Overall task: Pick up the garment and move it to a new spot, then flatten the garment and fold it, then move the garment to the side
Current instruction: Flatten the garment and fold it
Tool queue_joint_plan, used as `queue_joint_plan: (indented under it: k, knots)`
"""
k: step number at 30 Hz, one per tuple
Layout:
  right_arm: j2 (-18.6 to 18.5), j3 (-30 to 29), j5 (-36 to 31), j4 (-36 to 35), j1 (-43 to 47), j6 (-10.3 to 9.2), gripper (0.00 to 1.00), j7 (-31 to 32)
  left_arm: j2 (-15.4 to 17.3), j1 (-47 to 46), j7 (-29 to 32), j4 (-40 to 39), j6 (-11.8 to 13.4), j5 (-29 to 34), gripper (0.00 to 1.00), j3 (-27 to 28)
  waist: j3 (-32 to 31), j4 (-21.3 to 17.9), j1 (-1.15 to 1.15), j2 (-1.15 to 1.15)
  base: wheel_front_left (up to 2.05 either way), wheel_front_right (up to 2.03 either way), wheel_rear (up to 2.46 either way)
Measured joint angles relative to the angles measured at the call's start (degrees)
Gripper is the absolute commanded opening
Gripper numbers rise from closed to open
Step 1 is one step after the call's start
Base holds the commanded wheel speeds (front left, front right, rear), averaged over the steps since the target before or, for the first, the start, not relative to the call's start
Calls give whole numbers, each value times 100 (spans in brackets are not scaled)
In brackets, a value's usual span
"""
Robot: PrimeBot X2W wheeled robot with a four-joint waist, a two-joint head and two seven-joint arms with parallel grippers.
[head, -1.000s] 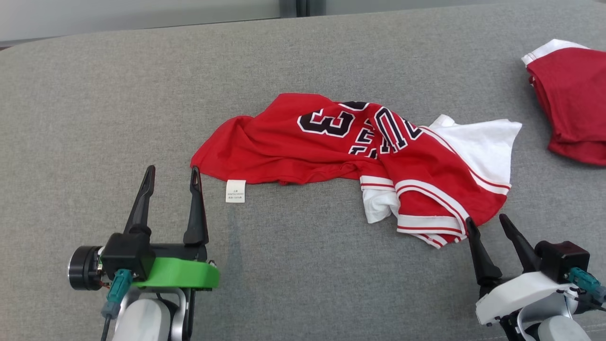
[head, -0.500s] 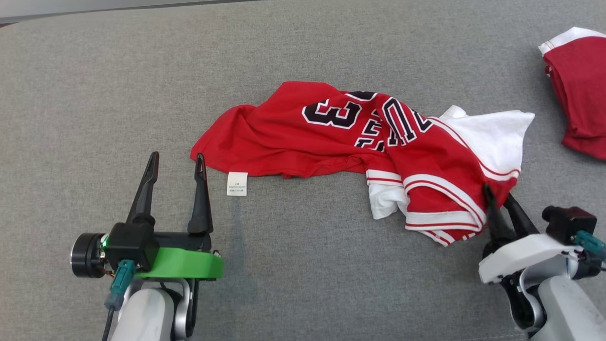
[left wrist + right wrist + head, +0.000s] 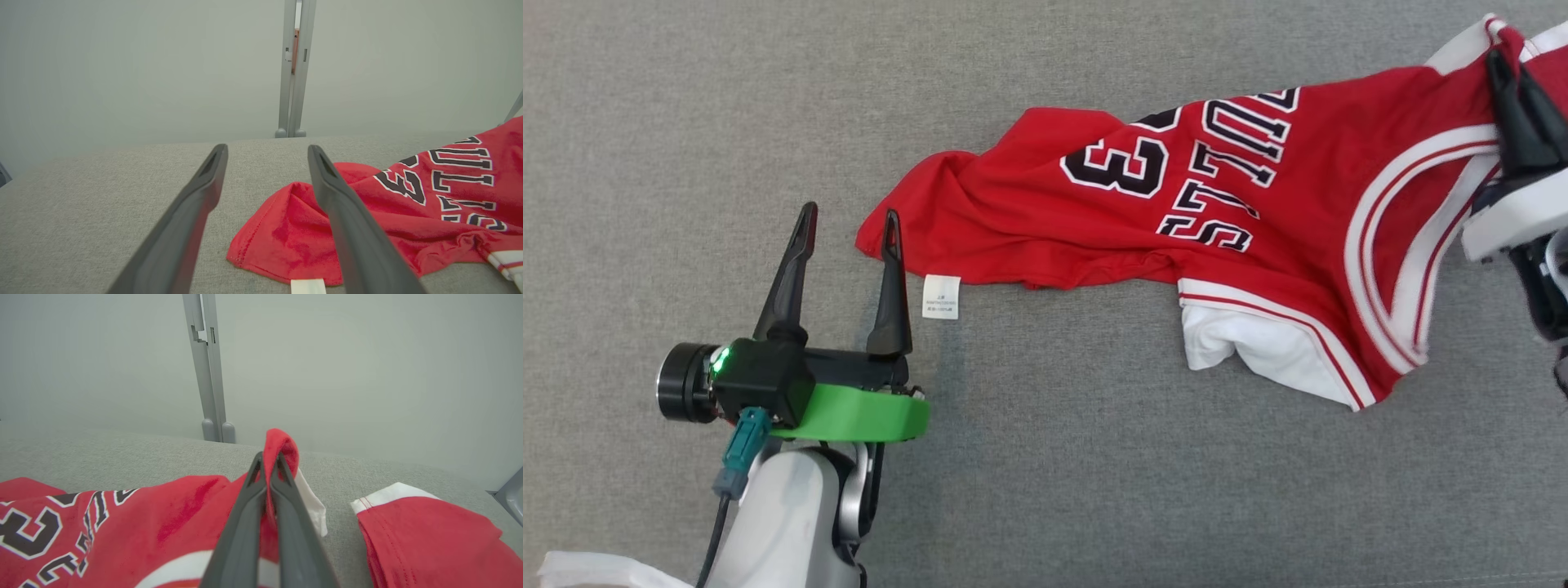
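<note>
- My right tool [image 3: 1508, 69], at the upper right of the head view, is clenched on a red-and-white edge of the jersey [image 3: 1258, 188]. A fold of cloth pokes up between its fingers.
- From that grip the jersey stretches down-left across the grey counter [image 3: 1045, 490], number 3 and lettering showing.
- My left tool [image 3: 849, 214], lower left, stands released, one finger over the jersey's left corner, beside a white label [image 3: 941, 296].
- A second red garment [image 3: 429, 539] lies lower right in the right wrist view.

Jersey [image 3: 1307, 220] now outstretched rightward
</note>
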Motion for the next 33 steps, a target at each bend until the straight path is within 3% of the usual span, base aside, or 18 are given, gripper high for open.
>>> queue_joint_plan:
  k: [7,8,9,10,17,25,33]
  knots:
    - [-466,534,51,731,-1037,1,0,-244,-68,-225,0,-57,-22,-3,100,-107,295,304,0,0,0,0,0]
    - [-469,605,77,835,-1126,1,14,-271,-70,-227,0,-56,-21,-3,100,-109,326,331,0,0,0,0,0]
    - [-482,686,93,991,-1208,1,51,-287,-75,-230,0,-52,-20,-3,100,-119,361,363,0,0,0,0,0]
    - [-486,738,112,1136,-1250,0,100,-299,-77,-232,0,-47,-18,-3,100,-126,389,391,0,0,0,0,0]
    - [-350,492,107,1382,-1067,0,100,-409,-97,-169,0,30,29,-4,100,-52,364,388,0,0,0,0,0]
    - [279,-487,-294,-303,594,1,100,-416,-31,187,0,100,53,24,100,193,-3,137,0,0,0,0,0]
    - [1085,-793,-604,-1694,2433,0,100,-417,34,478,0,169,51,32,100,289,-485,-74,0,0,0,0,0]
